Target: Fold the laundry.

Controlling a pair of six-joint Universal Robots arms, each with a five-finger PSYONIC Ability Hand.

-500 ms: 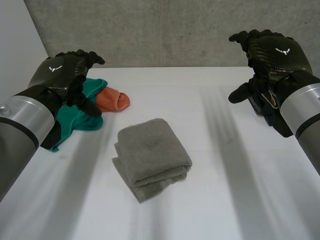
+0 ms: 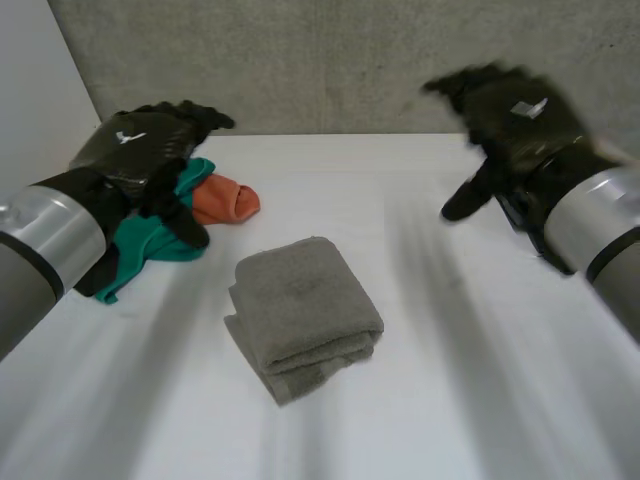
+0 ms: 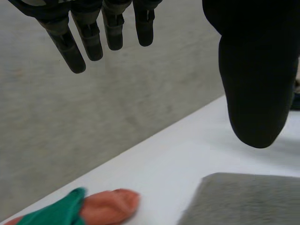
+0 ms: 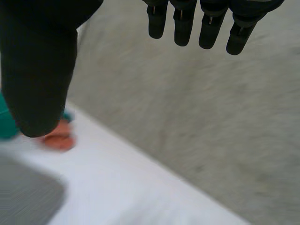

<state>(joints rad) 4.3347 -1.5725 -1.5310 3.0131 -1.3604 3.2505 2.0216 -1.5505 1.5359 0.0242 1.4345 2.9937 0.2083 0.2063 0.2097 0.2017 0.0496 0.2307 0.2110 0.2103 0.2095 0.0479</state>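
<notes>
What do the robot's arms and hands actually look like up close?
The left hand and right hand are black and glove-like, each with a woven-pattern shell on its back bearing a small white emblem. The fingers are slim, dark and segmented; the thumb is thick and smooth. The left arm and right arm are grey tubes with a silvery band behind the wrist.

Folded grey towel (image 2: 303,310) lies flat, teal cloth (image 2: 150,242) and orange cloth (image 2: 226,201) bunched together nearby.
</notes>
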